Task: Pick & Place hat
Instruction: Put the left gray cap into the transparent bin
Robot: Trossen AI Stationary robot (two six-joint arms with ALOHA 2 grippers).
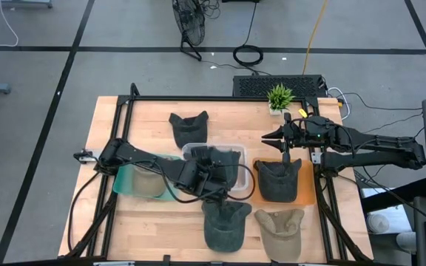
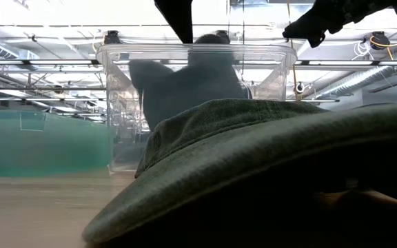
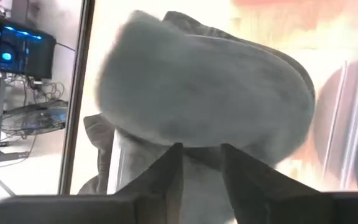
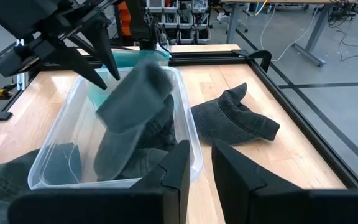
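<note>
**Two arms over a table of hats, one hat falling into the clear bin**

Jaws of the left gripper (image 1: 211,179) stand slightly apart with nothing between them; in the left wrist view its two dark fingers (image 3: 166,171) show a narrow gap, and a grey hat (image 3: 204,99) fills the frame just beyond their tips. Whether the tips touch the fabric cannot be told. This hat is falling into the clear plastic bin (image 1: 191,151) at the centre of the high view; the right wrist view shows it (image 4: 132,93) tilted up above the bin (image 4: 188,134), and the low view shows it (image 2: 185,86) through the bin wall.

Jaws of the right gripper (image 1: 284,153), right of centre in the high view, likewise stand slightly apart and empty, above a dark hat (image 1: 276,181) resting on an orange mat (image 1: 307,193).

Other hats: one (image 1: 188,127) above the bin, a dark green one (image 1: 224,224) at lower centre, and a tan one (image 1: 279,229) beside it. A teal bin (image 1: 128,181) lies left of centre under the left arm. A small plant (image 1: 279,96) stands at the table's upper edge.
</note>
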